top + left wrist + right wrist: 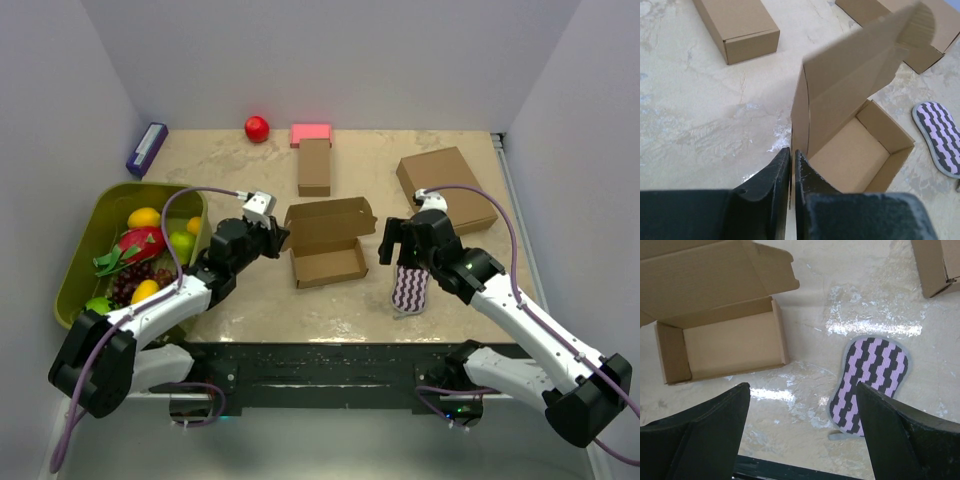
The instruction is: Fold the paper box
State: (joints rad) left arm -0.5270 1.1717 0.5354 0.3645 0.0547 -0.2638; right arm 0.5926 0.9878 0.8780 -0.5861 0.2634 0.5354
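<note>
The paper box (327, 264) lies in the middle of the table as a low open tray, its lid flap (330, 222) standing up at the back. My left gripper (279, 236) is at the box's left end. In the left wrist view its fingers (775, 180) are pressed almost together on the left side flap of the box's lid. My right gripper (398, 258) hangs open to the right of the box, above a striped pad. In the right wrist view the box (730, 342) lies ahead at upper left and nothing sits between the jaws of that gripper (802, 390).
A purple and black striped pad (411, 288) lies under the right gripper. A narrow brown box (314, 167) and a larger brown box (447, 187) stand behind. A pink block (311, 132), a red ball (257, 128), a blue case (147, 148) and a green fruit basket (85, 240) are also there.
</note>
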